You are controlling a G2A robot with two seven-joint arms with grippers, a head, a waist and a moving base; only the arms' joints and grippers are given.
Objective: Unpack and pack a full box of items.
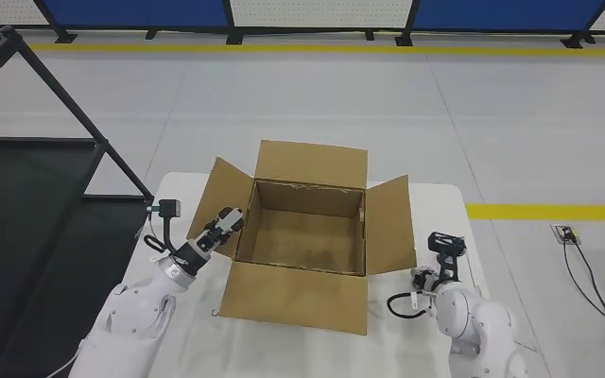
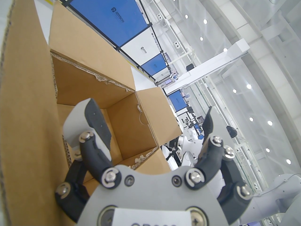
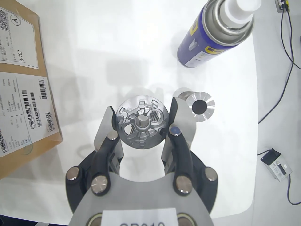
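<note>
Box (image 1: 293, 298) beside left jaws, spread, empty; right jaws seemingly clamp metal hub (image 3: 142, 121).

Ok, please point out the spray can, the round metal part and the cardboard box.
spray can (image 3: 199, 39): right wrist view, blue body.
round metal part (image 3: 142, 122): right wrist view, centre hub.
cardboard box (image 1: 301, 241): top view, bare inner floor.

You see both arms in smooth white shells, the left arm (image 1: 142, 317) and the right arm (image 1: 473, 326). Each has a small black camera (image 1: 167, 208) on a stalk at its wrist and a looping black cable (image 1: 402, 307). Each wrist ends in a grey plate (image 2: 150, 189) with a white label, silver screws (image 2: 110, 176) and black linkages (image 2: 94, 151). The jaws are pale grey fingers (image 2: 75, 118) faced with black pads (image 2: 97, 118). One finger on the right arm bears a blue dot (image 3: 175, 130).
</note>
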